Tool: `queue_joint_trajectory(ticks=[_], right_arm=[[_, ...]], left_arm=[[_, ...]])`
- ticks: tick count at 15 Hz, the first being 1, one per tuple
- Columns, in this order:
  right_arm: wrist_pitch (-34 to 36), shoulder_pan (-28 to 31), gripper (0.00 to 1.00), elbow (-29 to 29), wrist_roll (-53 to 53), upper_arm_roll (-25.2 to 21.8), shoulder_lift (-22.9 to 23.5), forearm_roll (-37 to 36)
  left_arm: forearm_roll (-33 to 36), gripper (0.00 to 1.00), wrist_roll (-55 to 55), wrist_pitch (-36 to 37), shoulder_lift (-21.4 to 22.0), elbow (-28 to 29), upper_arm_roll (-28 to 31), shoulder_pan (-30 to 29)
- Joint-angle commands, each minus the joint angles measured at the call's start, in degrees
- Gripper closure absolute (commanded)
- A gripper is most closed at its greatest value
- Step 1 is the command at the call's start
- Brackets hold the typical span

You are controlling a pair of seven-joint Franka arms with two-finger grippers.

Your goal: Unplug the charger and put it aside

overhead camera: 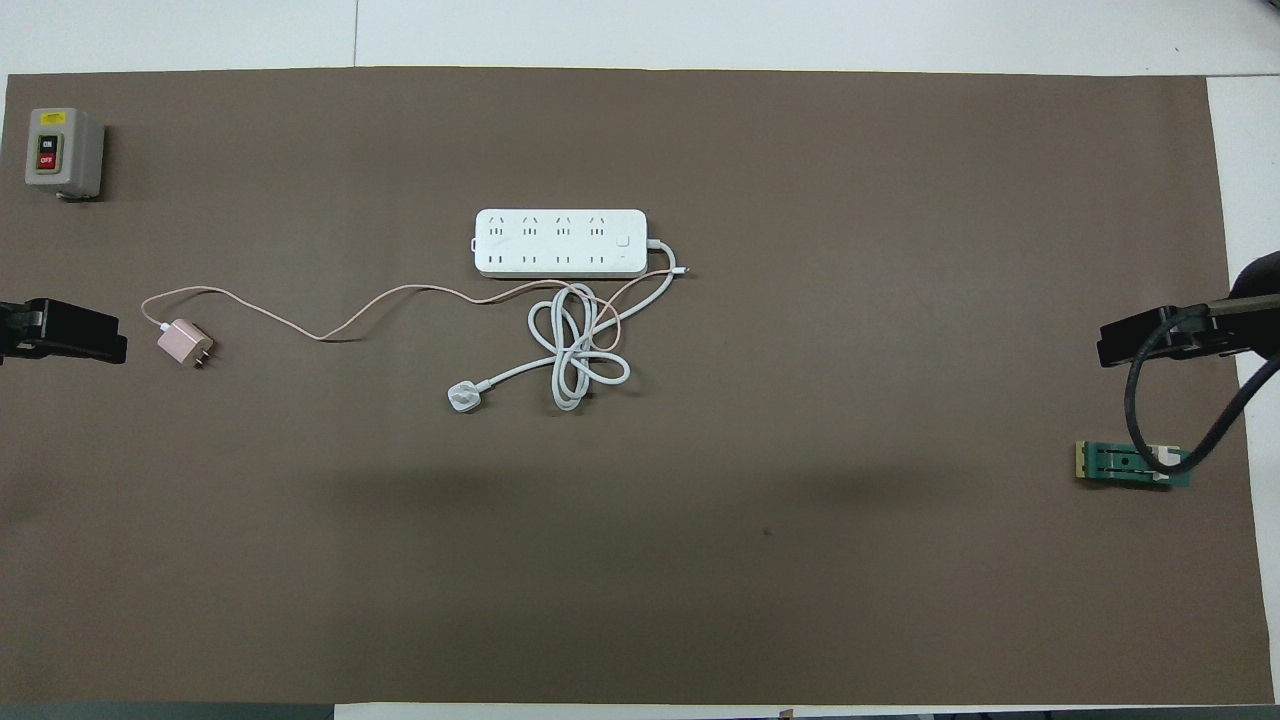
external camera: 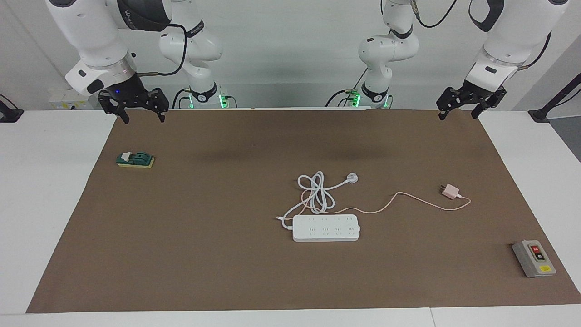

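1. Brown matting [external camera: 204, 254] covered a white table [external camera: 45, 181] set against a pale wall, both arm bases standing at the mat's robot-side edge.
2. The left gripper [external camera: 457, 113] hung with fingers spread over the middle of the mat's edge at its own end; the right gripper [external camera: 141, 117] hung likewise splayed over the middle of the opposite edge.
3. The charger [external camera: 450, 191] lay unplugged on the mat, below the left gripper and apart from it, its pink cable [external camera: 408, 198] trailing to the power strip [external camera: 326, 227].
4. A green switch block [external camera: 135, 160] lay below the right gripper; a grey on/off box [external camera: 534, 258] sat at the left arm's end.
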State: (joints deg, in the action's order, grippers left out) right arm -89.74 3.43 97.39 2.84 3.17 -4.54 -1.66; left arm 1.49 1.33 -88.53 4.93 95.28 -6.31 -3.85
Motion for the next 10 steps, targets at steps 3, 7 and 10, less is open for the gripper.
queue_joint_trajectory(ticks=[3,7,10], right_arm=[[-1.40,0.61,0.00,1.22,-1.43,0.69,-0.74,-0.28],[-1.31,0.61,0.00,1.22,-1.43,0.69,-0.74,-0.28],[-1.31,0.61,0.00,1.22,-1.43,0.69,-0.74,-0.28]], left_arm=[[-1.22,0.00,0.43,-0.24,0.08,0.00,2.62,2.00],[-1.22,0.00,-0.18,-0.42,0.08,0.00,2.70,1.83],[-2.44,0.00,-1.42,-0.42,0.08,0.00,2.79,1.83]])
